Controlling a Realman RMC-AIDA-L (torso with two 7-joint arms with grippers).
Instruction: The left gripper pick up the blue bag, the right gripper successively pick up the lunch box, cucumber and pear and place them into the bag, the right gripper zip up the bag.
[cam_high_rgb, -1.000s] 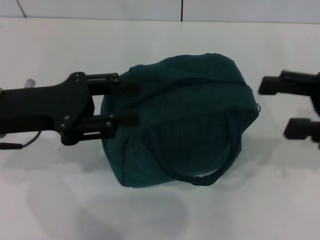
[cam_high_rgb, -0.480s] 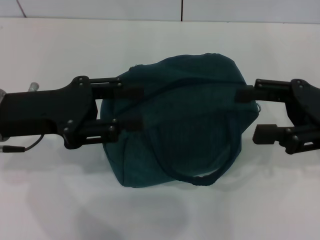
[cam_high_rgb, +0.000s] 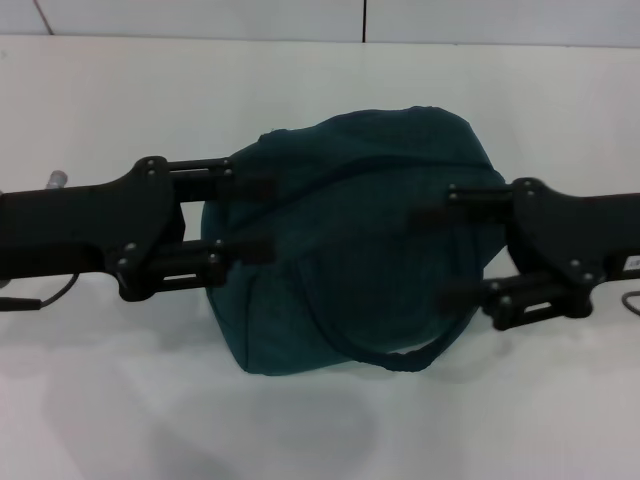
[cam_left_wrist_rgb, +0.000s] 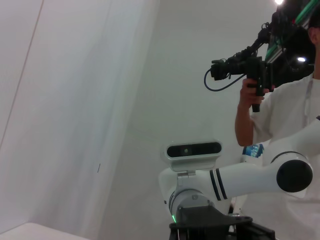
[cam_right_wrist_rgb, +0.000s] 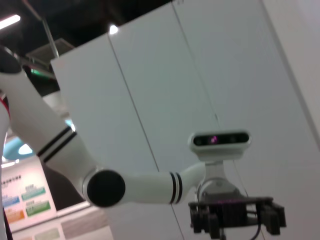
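The blue bag (cam_high_rgb: 350, 240) lies in the middle of the white table (cam_high_rgb: 320, 90), closed over, with one loop handle (cam_high_rgb: 400, 360) hanging at its near side. My left gripper (cam_high_rgb: 270, 218) reaches in from the left, open, its two fingers over the bag's left edge. From the right, my right gripper (cam_high_rgb: 432, 252) stands open over the bag's right part, covering that end. The lunch box, cucumber and pear are out of view. Neither wrist view shows the bag.
The table's far edge meets a pale wall. In the left wrist view I see my right wrist camera (cam_left_wrist_rgb: 193, 150) and a person holding a camera rig (cam_left_wrist_rgb: 250, 67). The right wrist view shows my left wrist camera (cam_right_wrist_rgb: 218, 140) and wall panels.
My right gripper has moved left from the table's right edge to over the bag's right end. The left gripper has barely shifted. The bag has stayed put.
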